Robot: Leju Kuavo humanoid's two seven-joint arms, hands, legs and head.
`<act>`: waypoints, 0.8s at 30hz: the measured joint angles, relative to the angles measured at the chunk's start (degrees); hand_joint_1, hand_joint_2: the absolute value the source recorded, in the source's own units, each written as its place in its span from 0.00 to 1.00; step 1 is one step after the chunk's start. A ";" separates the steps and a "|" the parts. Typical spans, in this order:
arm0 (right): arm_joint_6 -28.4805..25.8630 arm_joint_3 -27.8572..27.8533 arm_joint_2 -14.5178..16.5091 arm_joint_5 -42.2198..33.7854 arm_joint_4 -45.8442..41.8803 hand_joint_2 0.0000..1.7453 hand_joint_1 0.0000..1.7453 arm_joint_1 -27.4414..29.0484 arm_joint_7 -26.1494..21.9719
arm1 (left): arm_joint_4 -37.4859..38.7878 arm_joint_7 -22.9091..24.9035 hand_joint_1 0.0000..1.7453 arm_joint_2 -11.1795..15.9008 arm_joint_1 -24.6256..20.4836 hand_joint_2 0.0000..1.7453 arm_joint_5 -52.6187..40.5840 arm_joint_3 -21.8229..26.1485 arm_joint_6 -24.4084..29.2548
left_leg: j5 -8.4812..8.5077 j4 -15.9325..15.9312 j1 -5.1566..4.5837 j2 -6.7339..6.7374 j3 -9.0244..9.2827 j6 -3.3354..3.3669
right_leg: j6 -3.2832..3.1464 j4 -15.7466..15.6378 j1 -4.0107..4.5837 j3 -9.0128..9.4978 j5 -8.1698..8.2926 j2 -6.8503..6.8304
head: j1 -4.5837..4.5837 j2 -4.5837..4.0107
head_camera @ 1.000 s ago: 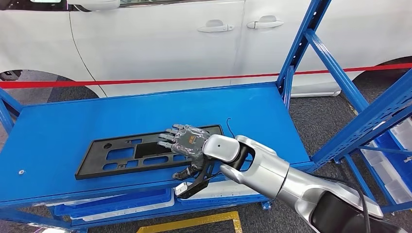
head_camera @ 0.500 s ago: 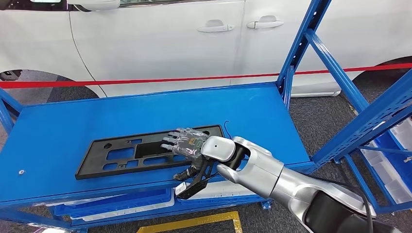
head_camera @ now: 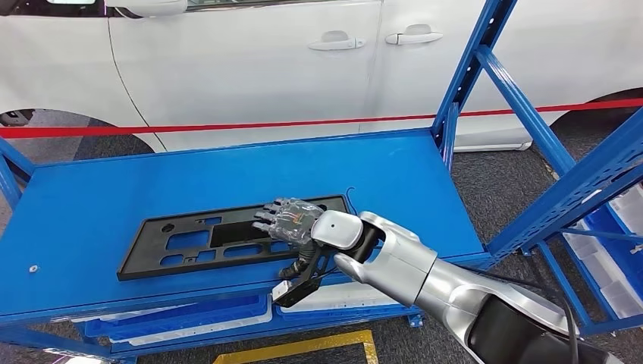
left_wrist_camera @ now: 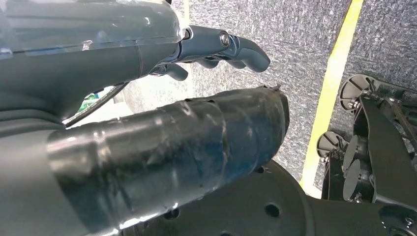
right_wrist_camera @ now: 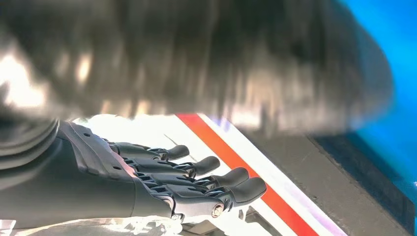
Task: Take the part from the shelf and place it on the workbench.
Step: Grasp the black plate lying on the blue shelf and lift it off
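Nearest the robot, a yellow floor line [head_camera: 296, 347] runs below the rack, on grey carpet. The silver right arm reaches up and forward from the lower right, and its right hand [head_camera: 292, 227] sits over the near right portion of the long black plastic panel with rectangular cut-outs [head_camera: 189, 241]. The fingers [head_camera: 267, 214] lie spread across the top face of the panel, while the thumb hangs at its near edge, over the blue metal shelf [head_camera: 227, 178]. No pinch on the panel is evident; the hand reads as apart and holding nothing, though actual contact under the palm cannot be confirmed. The right wrist view is blurred and shows extended fingers, the thumb, part of the panel and the red tape.

The left hand [left_wrist_camera: 216, 46] hangs down over the carpet, fingers loosely curled, nothing in it; whether it counts as closed cannot be told.

The panel lies flat on the shelf, near the front edge, angled slightly. It has not been lifted.

Assessment of the step in hand: securing a grasp. The panel is thin and long, so a grip at one end is likely to let it droop or twist. Advisable to bring the thumb under the near edge before closing, then lift level.

Beyond the shelf, a red barrier tape [head_camera: 227, 127] and a white car [head_camera: 250, 53].
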 joint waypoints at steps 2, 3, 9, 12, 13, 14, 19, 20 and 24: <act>0.02 0.00 0.22 -0.05 0.17 0.00 0.00 -0.01 0.00 | 0.00 -0.11 0.00 0.00 0.00 0.00 0.00 0.15 0.00 | 0.00 0.00 0.00 0.00 0.00 0.00 | 0.00 0.00 0.00 0.00 0.00 0.00 | 0.00 0.00; 0.04 0.00 0.32 -0.09 0.24 0.00 0.00 -0.01 0.00 | 0.00 -0.18 0.00 0.00 0.00 0.00 0.00 0.24 0.00 | 0.00 0.00 0.00 0.00 0.00 0.00 | 0.00 0.00 0.00 0.00 0.00 0.00 | 0.00 0.00; 0.17 0.00 0.79 -0.23 0.47 1.00 0.00 -0.01 0.14 | 0.00 -0.48 0.00 0.00 -0.01 0.00 0.00 0.49 0.00 | 0.00 0.00 0.00 0.00 0.00 0.00 | 0.00 0.00 0.00 0.00 0.00 0.00 | 0.00 0.00; 0.22 0.00 0.86 -0.33 0.51 1.00 0.00 -0.01 0.33 | 0.00 -0.59 0.00 0.00 -0.01 0.00 0.00 0.54 0.00 | 0.00 0.00 0.00 0.00 0.00 0.00 | 0.00 0.00 0.00 0.00 0.00 0.00 | 0.00 0.00; 0.22 0.00 0.87 -0.36 0.52 0.75 0.00 -0.01 0.35 | 0.00 -0.62 0.00 0.00 -0.01 0.00 0.00 0.55 0.00 | 0.00 0.00 0.00 0.00 0.00 0.00 | 0.00 0.00 0.00 0.00 0.00 0.00 | 0.00 0.00; 0.22 0.00 0.87 -0.37 0.53 0.50 0.00 -0.01 0.35 | 0.00 -0.64 0.00 0.00 -0.01 0.00 0.00 0.57 0.00 | 0.00 0.00 0.00 0.00 0.00 0.00 | 0.00 0.00 0.00 0.00 0.00 0.00 | 0.00 0.00; 0.26 -0.04 0.98 -0.77 0.69 0.25 0.00 0.03 0.35 | 0.00 -0.35 0.00 0.00 -0.02 0.00 0.00 0.88 0.02 | 0.00 0.00 0.00 0.00 0.00 0.00 | 0.00 0.00 0.00 0.00 0.00 0.00 | 0.00 0.00; 0.26 -0.05 1.06 -0.86 0.79 0.50 0.00 0.04 0.35 | 0.00 -0.24 0.00 0.00 -0.03 0.00 0.00 0.96 0.02 | 0.00 0.00 0.00 0.00 0.00 0.00 | 0.00 0.00 0.00 0.00 0.00 0.00 | 0.00 0.00; 0.37 -0.08 1.26 -1.19 1.07 1.00 0.00 0.09 0.35 | 0.00 -0.11 0.00 0.00 -0.04 0.00 0.00 1.37 0.02 | 0.00 0.00 0.00 0.00 0.00 0.00 | 0.00 0.00 0.00 -0.01 0.00 0.00 | 0.00 0.00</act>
